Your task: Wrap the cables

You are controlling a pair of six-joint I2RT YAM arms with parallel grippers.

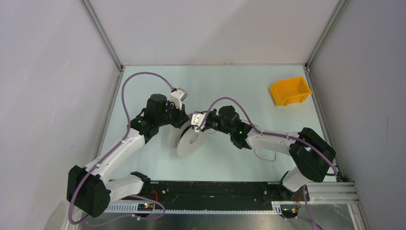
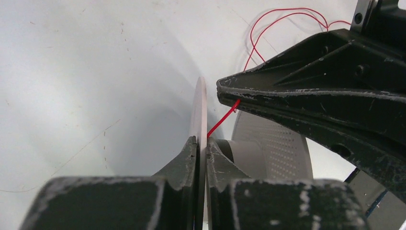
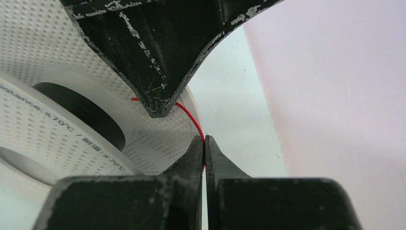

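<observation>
A pale grey spool [image 1: 187, 143] stands on edge at mid-table between both arms. My left gripper [image 2: 201, 143] is shut on the spool's thin flange [image 2: 198, 108], one finger against each face. The cable [image 2: 221, 120], a fine red wire, runs from my left gripper's fingertips into my right gripper [image 2: 220, 92]. In the right wrist view my right gripper [image 3: 204, 142] is shut on that wire [image 3: 190, 116], close to the spool's dotted flange [image 3: 62, 139]. Loose wire loops [image 2: 287, 13] trail behind. A slack length [image 1: 266, 159] lies by the right arm.
An orange bin [image 1: 289, 91] sits at the table's far right. Pale walls with metal posts [image 1: 103, 36] close in the left, back and right sides. Thick lilac arm cables [image 1: 127, 91] arc over both arms. A slotted rail [image 1: 215, 207] runs along the near edge.
</observation>
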